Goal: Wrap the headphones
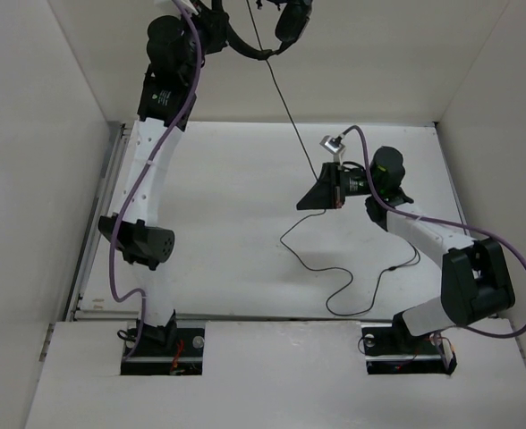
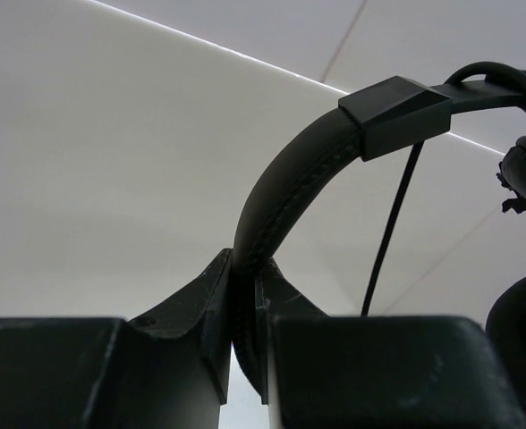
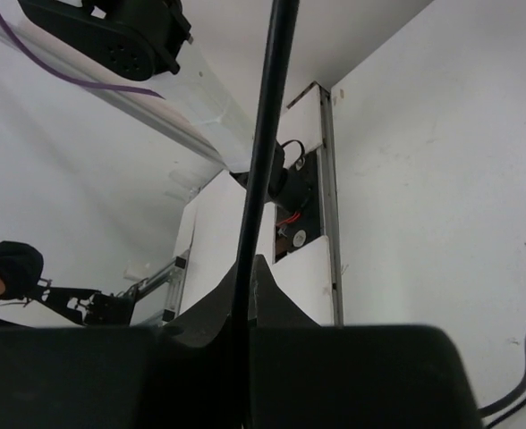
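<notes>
headphones [image 1: 285, 22] hang with headband [image 2: 281, 188] clamped in left pincer [image 2: 245, 304], right pincer [image 3: 245, 295] clamped on cable [image 3: 267, 116].

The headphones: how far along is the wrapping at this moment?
Done: the left gripper is shut on the headband, holding the headphones high. In hand: the right gripper pinches the cable, stretched between them. Left: no wound turns visible; much slack lies on the table.

White counter [image 1: 245, 179] fills mid-frame, evenly lit. Plain white walls [image 1: 379, 63] box it in at top, left and right, and a metal rail [image 1: 97, 228] lines its left edge.
</notes>
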Available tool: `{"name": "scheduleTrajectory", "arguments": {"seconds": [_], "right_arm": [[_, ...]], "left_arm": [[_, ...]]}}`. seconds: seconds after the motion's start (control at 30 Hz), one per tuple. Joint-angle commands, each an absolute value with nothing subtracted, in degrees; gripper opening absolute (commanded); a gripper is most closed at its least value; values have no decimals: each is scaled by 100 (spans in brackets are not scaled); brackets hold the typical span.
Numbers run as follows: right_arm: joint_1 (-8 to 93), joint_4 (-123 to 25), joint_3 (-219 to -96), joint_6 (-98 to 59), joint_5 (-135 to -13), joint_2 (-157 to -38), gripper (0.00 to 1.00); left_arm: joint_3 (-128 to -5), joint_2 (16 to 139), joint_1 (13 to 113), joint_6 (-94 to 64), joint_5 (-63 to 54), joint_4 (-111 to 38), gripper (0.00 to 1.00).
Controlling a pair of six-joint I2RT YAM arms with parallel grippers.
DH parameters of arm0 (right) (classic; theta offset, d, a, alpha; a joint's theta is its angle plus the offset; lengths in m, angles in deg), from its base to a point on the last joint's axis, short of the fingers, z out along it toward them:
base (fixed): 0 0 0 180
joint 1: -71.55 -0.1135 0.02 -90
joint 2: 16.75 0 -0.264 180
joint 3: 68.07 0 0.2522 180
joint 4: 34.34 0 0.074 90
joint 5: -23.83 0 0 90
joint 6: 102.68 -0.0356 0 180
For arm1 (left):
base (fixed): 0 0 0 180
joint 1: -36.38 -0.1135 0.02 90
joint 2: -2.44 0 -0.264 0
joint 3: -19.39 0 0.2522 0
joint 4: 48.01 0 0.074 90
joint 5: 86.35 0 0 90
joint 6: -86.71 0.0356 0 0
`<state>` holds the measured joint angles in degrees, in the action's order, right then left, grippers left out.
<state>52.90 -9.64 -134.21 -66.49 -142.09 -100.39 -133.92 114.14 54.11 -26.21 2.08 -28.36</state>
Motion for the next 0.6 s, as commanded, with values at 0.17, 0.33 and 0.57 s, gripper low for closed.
{"name": "scheduleTrajectory", "arguments": {"seconds": [0.17,0.33,0.57], "right_arm": [[5218,-1004,-13465,-6340,-14448,-9770,0],[5428,-1565,-13702,-5919,-14316,-9709,0],[5648,-2734,-13869,-5006,-14053,-9568,0]], "left_arm": [[-13667,11239,5075,-2263,558,-3363,2],[-13404,11134,5083,-2008,672,-3354,2],[-13421,11064,5259,-2043,620,-3328,2]]}}
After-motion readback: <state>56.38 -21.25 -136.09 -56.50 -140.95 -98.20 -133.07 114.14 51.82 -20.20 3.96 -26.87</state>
